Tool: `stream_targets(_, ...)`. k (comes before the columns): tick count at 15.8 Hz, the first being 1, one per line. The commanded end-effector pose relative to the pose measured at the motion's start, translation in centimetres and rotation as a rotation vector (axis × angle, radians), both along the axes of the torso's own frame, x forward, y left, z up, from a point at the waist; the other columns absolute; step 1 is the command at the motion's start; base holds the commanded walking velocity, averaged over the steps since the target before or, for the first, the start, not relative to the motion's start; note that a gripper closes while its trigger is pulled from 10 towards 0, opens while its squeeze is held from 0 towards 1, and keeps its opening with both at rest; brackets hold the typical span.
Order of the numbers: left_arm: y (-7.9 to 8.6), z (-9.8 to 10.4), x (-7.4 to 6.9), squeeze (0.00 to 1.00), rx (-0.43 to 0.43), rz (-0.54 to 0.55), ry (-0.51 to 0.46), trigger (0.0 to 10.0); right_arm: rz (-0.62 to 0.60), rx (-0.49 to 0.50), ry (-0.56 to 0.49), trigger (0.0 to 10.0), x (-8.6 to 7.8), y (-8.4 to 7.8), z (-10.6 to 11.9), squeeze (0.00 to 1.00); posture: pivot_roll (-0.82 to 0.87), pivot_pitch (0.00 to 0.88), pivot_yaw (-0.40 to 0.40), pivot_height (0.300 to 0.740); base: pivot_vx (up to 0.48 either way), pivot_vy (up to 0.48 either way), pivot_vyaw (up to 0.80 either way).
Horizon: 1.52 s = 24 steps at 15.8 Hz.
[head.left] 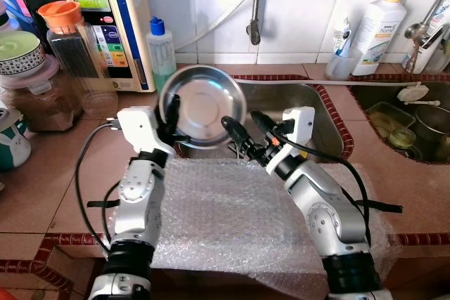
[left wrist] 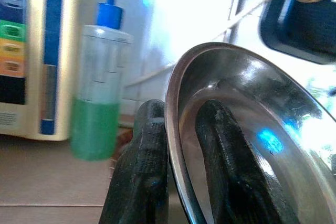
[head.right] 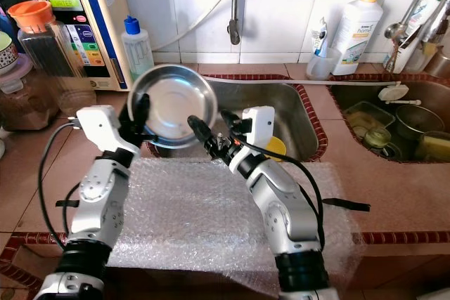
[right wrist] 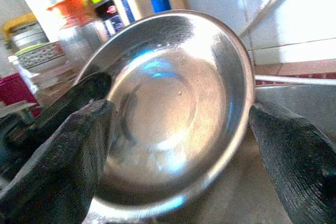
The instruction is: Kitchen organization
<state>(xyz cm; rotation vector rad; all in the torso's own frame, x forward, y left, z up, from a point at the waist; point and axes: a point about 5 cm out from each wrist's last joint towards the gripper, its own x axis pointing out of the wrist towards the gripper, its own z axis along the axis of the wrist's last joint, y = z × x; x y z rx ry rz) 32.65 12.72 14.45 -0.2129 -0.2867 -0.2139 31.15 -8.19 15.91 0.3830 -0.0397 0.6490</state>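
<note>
A round steel bowl (head.left: 202,105) is held up on edge over the left end of the sink (head.left: 320,114), its hollow facing me. My left gripper (head.left: 171,112) is shut on the bowl's left rim, one finger (left wrist: 144,166) outside and one finger (left wrist: 233,171) inside the bowl (left wrist: 262,129). My right gripper (head.left: 242,126) stands open just to the right of the bowl (right wrist: 178,108), its fingertips (right wrist: 79,145) spread near the rim without touching it.
Bubble wrap (head.left: 232,216) covers the counter in front of me. A water purifier (head.left: 112,19), a green-liquid bottle (head.left: 161,50) and jars (head.left: 67,54) stand at the back left. A second basin (head.left: 415,124) with dishes lies right, with a white bottle (head.left: 376,29) behind.
</note>
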Motion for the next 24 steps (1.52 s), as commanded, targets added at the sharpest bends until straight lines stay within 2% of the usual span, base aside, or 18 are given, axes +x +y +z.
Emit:
stream_targets(1, -0.2, 0.8, -0.2, 0.00, -0.008, -0.015, -0.044, 0.0, -0.057, 0.004, 0.000, 7.0, 0.7, -0.4, 0.4, 0.00, -0.06, 0.000, 0.026, 0.740, 0.000, 0.000, 0.00)
stream_targets(2, -0.6, 1.0, -0.3, 0.00, -0.020, -0.032, -0.059, 0.0, -0.129, 0.015, 0.019, 0.0, 1.5, -1.1, 0.5, 0.00, -0.06, 0.000, 0.026, 0.740, 0.000, 0.000, 0.00)
stream_targets(8, -1.4, 1.7, -0.6, 0.00, -0.061, -0.093, -0.080, 0.0, -0.203, 0.074, 0.058, 0.0, 2.7, -1.6, 0.8, 0.00, -0.05, 0.000, 0.030, 0.740, 0.000, 0.000, 0.00)
stream_targets(9, -1.8, 2.4, -0.6, 0.00, -0.091, -0.116, -0.092, 0.0, -0.207, 0.082, 0.066, 0.0, 2.8, -1.6, 0.8, 0.00, -0.05, 0.000, 0.029, 0.740, 0.000, 0.000, 0.00)
stream_targets(13, -2.7, 3.2, -0.5, 0.00, -0.095, -0.157, -0.122, 0.0, -0.216, 0.114, 0.124, 0.0, 3.0, -1.7, 0.2, 0.00, -0.05, 0.000, 0.027, 0.740, 0.000, 0.000, 0.00)
stream_targets(16, -3.3, 3.4, -0.6, 0.00, -0.080, -0.199, -0.130, 0.0, -0.237, 0.103, 0.127, 0.0, 3.3, -2.1, 0.2, 0.00, -0.06, 0.000, 0.030, 0.740, 0.000, 0.000, 0.00)
stream_targets(20, -3.3, 3.2, -0.6, 0.00, -0.085, -0.199, -0.121, 0.0, -0.277, 0.151, 0.150, 0.0, 3.4, -2.8, 0.3, 0.00, -0.06, 0.000, 0.034, 0.740, 0.000, 0.000, 0.00)
stream_targets(24, -3.5, 3.3, -0.7, 0.00, -0.084, -0.211, -0.120, 0.0, -0.312, 0.156, 0.182, 0.0, 3.7, -3.3, -0.2, 0.00, -0.06, 0.000, 0.033, 0.740, 0.000, 0.000, 0.00)
